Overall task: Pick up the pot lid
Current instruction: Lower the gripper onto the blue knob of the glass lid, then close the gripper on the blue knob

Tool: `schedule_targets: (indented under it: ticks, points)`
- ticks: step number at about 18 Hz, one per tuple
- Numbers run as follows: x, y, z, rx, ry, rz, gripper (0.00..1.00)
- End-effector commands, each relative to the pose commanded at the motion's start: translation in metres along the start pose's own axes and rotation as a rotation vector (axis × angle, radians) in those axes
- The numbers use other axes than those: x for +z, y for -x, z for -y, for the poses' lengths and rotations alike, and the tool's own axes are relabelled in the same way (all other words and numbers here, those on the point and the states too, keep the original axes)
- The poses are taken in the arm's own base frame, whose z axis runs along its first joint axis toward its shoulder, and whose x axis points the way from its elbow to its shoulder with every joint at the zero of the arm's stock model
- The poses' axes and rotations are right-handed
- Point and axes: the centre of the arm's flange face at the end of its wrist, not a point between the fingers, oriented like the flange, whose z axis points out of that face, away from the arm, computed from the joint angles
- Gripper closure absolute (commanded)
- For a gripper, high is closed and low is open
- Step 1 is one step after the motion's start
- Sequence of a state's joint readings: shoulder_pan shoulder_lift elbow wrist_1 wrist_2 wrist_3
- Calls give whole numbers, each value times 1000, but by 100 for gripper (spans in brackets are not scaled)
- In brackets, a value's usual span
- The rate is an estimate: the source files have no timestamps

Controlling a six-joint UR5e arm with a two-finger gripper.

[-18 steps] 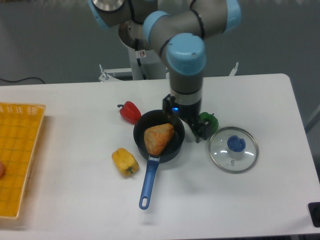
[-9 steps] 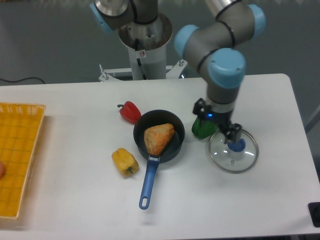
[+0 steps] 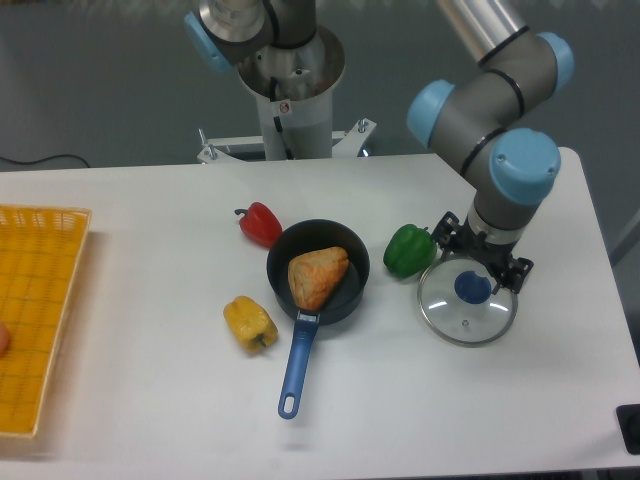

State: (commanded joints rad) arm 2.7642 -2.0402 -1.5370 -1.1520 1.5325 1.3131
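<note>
The pot lid [image 3: 480,325], clear with a blue knob [image 3: 473,288] on top, lies flat on the white counter [image 3: 180,390] toward the right of the view. Over it are the fingers [image 3: 517,273], spread wide apart and holding nothing, one to either side of the knob as the camera sees it; how high they are above the lid I cannot tell. The arm [image 3: 508,165] comes down to them from the top of the view. Just beside the lid, on its left in the view, sits a green pepper [image 3: 409,250]. Next comes a black pan [image 3: 298,240] holding a brown, bread-like piece [image 3: 318,277], its blue handle [image 3: 298,365] pointing toward the near edge. A red pepper [image 3: 259,224] lies near the pan's far left side, and a yellow vegetable [image 3: 249,324] near its near left. Well apart, at the left edge, stands a yellow-orange crate [image 3: 68,223], partly out of view.
</note>
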Motion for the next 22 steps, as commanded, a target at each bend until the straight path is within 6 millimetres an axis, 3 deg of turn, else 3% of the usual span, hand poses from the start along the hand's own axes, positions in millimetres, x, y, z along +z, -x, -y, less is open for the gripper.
schedule_targets:
  ticks: [8, 22]
  points:
    - [29, 20, -7, -9, -2, 14, 0]
    - [46, 14, -5, -4, 8, -13, 0]
